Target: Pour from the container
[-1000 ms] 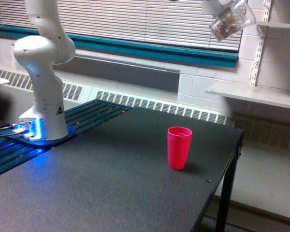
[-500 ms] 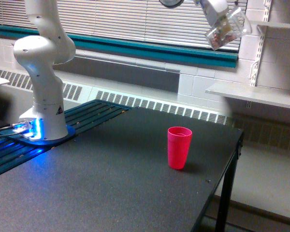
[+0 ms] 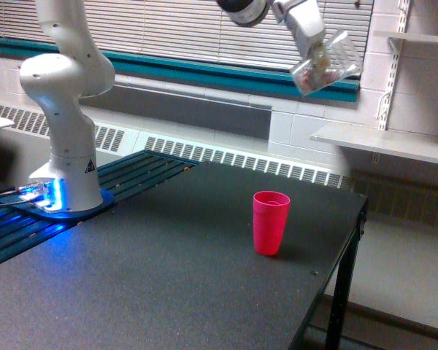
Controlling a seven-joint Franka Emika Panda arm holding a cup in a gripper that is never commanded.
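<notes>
At the top of the frame, right of centre, the white tool (image 3: 315,52) was clenched on the small clear plastic container (image 3: 327,64), which hung high in the air against the window blinds. The container was tilted, its long axis running from lower left to upper right; some small brownish contents showed through its wall, though which end was the mouth could not be told for certain. The opaque pink tapered cup (image 3: 271,222) stood upright on the dark speckled worktop (image 3: 168,277), lower in the frame and somewhat to the left of the held container, well apart from it. By my judgement the pour turned on that offset: the container had to come left and down over the open pink rim.
</notes>
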